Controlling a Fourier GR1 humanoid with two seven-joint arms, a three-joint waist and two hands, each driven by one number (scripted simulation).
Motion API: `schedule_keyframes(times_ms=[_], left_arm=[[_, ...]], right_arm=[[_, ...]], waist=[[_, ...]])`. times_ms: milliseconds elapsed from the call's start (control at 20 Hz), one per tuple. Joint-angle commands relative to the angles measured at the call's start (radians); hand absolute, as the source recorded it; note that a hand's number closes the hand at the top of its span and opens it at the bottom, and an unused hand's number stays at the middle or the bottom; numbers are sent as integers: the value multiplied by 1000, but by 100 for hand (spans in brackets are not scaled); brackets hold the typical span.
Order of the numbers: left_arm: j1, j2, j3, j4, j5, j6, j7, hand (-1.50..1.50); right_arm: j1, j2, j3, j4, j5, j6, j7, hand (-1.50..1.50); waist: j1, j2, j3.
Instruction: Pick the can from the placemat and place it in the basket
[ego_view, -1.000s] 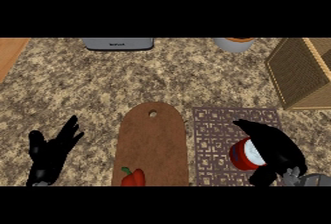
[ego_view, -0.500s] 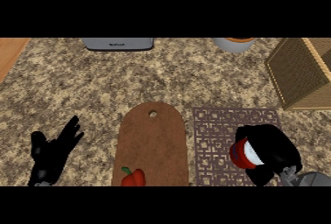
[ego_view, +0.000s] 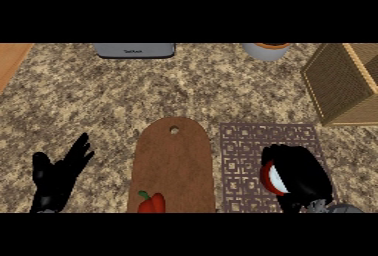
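A red and white can (ego_view: 271, 178) stands on the patterned placemat (ego_view: 244, 150) at the lower right. My right hand (ego_view: 301, 176) is curled round the can from its right side and hides most of it. The wicker basket (ego_view: 341, 82) stands at the right edge, beyond the placemat. At the lower left my left hand (ego_view: 57, 175) rests open on the counter, fingers pointing up.
A brown cutting board (ego_view: 175, 165) lies left of the placemat, with a red pepper (ego_view: 151, 203) at its near end. A grey toaster (ego_view: 134, 49) and a white pot (ego_view: 266, 50) stand at the far edge of the counter.
My right hand's fingers have closed round the can, and now cover more of it. The left hand has not moved.
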Motion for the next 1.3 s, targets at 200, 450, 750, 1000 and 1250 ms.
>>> schedule_keyframes(times_ms=[200,450,750,1000,1250], left_arm=[[53,-13,4,69,-17,6,18,0],[51,-3,2,30,2,-6,60,0],[45,-20,-4,75,-30,7,29,0],[52,-42,-16,80,-30,-7,4,0],[39,-10,16,89,-27,-18,28,0]], right_arm=[[96,92,-61,-165,-18,-142,25,150],[30,310,-212,-320,-197,-330,16,150],[-68,252,-428,-570,-302,-232,206,150],[-227,137,-674,-524,-417,-136,340,150],[-380,52,-854,-370,-545,-108,361,150]], waist=[[-19,13,-6],[-26,12,-3],[-24,13,-8],[-10,15,-8],[-1,18,-7]])
